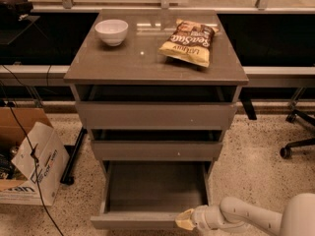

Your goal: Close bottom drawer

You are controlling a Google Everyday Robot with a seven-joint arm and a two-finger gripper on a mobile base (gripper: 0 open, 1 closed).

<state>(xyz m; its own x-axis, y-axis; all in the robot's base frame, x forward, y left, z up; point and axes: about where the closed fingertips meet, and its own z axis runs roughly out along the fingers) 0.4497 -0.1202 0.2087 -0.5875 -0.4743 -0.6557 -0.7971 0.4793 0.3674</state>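
Though I cannot tell if it is spread, the white yellow-tipped claw sits at the front of the open grey-brown bottom drawer, with the cabinet straight behind.

Single view only. Looks down from high in front of the grey-brown three-drawer cabinet, square to the drawer fronts and tilted steeply enough to show the whole flat top. Sits close: cabinet fills the middle of the frame from top edge to bottom edge. Takes in the round white bowl at upper left and the crinkled yellow-brown snack bag at upper centre. Shows the whole pulled-out grey-brown, handleless bottom drawer near the lower edge. Catches the white arm entering from the lower right corner, with the pale yellowish gripper at bottom centre-right, by that drawer front's right end. Includes a brown-and-white cardboard box at lower left, a black wheeled chair base at the right edge.
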